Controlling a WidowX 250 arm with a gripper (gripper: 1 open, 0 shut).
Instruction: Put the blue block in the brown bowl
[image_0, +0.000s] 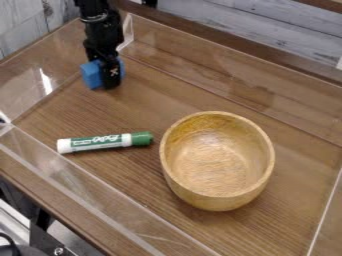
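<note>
Cam view: I've got the gripper (107, 72) right at the blue block (92, 75), fingers wide open; looks like contact, can't tell for sure, but no grip that I can see. Block's on the tabletop (154, 175), partly hidden by the gripper. Reach is done, I'd say; grasp, lift, carry & drop left. Brown bowl (217, 160) is well apart from the gripper, nearer the cam, nothing in it.

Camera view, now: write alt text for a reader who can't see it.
A black robot gripper is at a small blue block on a wooden table; a green-and-white marker and an empty brown bowl lie nearer the camera.
</note>
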